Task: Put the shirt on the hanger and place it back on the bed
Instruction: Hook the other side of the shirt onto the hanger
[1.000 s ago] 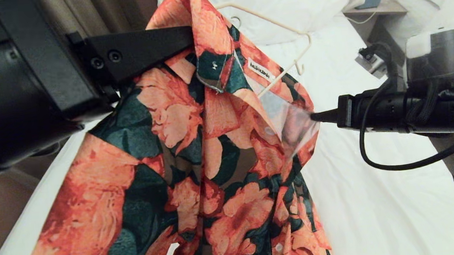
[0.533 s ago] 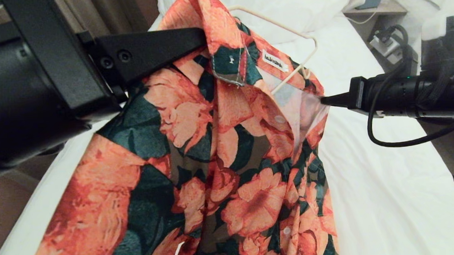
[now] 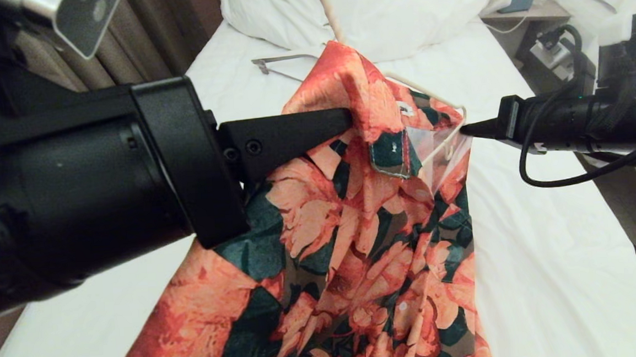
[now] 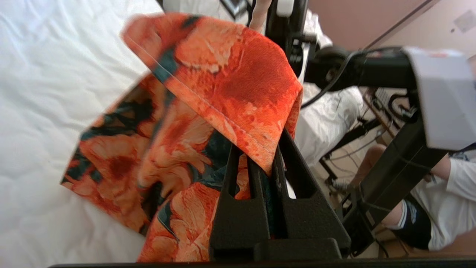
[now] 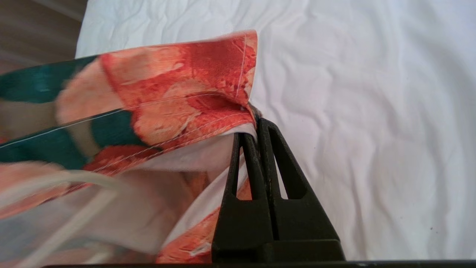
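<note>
The bed (image 3: 549, 252) filled most of the head view, its flat white sheet running up to a heap of white pillows (image 3: 396, 8) at the head end. Above the sheet hung the shirt (image 3: 355, 242), orange-pink flowers on dark green, held up in the air between the two arms with its body draping down toward the near edge of the bed. The left arm reached in from the left, very close to the head camera. The left tool (image 3: 345, 120) was clamped on the shirt's collar-and-shoulder area, and the left wrist view showed cloth pinched between its two dark fingers (image 4: 238, 175) with almost no gap. The right tool (image 3: 467, 130) came in level from the right and was closed tight on the pale inside edge of the shirt's front opening; the right wrist view showed the seam nipped at the tips. The hanger (image 3: 428, 91), thin and cream-white, sat partly inside the neck of the shirt, with one bent corner showing near the right tool. A second hanger (image 3: 280, 65) with a grey bar lay on the sheet near the pillows. A person's leg (image 4: 409, 208) showed in the left wrist view beyond the bed.
</note>
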Available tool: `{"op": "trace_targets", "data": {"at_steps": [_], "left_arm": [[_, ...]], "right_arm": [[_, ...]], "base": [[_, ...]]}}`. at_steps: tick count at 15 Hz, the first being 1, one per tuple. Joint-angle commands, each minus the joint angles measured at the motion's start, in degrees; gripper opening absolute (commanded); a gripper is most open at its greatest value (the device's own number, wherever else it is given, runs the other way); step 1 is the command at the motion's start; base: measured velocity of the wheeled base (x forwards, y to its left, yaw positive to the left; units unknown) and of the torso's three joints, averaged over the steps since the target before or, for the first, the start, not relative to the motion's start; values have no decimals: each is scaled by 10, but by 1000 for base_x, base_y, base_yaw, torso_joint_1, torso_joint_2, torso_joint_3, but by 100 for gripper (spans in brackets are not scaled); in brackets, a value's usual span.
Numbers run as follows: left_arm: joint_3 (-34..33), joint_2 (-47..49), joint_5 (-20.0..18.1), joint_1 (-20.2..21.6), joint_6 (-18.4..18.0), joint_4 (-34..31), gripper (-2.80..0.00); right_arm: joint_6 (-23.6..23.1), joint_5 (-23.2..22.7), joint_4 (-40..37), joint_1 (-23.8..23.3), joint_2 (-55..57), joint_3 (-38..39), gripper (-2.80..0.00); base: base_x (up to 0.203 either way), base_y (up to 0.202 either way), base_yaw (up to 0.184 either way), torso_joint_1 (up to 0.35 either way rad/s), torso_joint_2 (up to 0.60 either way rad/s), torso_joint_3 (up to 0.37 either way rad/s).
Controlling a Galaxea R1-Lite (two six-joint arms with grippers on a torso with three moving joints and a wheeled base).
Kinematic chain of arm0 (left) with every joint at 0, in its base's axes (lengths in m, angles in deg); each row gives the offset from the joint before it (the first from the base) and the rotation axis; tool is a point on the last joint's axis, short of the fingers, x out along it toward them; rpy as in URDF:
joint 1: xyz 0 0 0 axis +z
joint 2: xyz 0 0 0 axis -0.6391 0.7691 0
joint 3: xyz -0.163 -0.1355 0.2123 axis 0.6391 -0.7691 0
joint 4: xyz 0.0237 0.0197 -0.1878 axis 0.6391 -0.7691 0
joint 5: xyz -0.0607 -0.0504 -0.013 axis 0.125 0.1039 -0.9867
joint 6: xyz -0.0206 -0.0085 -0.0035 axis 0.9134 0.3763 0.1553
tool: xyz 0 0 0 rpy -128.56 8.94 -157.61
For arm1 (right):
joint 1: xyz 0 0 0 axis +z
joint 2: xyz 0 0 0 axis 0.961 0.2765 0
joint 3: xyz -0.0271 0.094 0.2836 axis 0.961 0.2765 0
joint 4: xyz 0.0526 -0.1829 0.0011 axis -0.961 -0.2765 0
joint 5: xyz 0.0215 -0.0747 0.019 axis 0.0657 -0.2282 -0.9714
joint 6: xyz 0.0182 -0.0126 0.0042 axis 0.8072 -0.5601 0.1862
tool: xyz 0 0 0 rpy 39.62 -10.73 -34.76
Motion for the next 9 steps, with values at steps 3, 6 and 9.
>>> {"op": "trace_targets", "data": {"at_steps": [3,6,9], "left_arm": [[-6,23,1,-10,1,1,-280],[-6,26,3,-11,0,2,-280],[-6,29,15,-11,0,2,-280]], "right_arm": [[1,-2,-1,0,-3,-7,-280],[1,-10,-31,1,-25,-20,-280],[5,-22,-60,11,-55,-29,-280]], "base": [[0,0,0,0,0,0],[0,0,0,0,0,0],[0,0,0,0,0,0]]}}
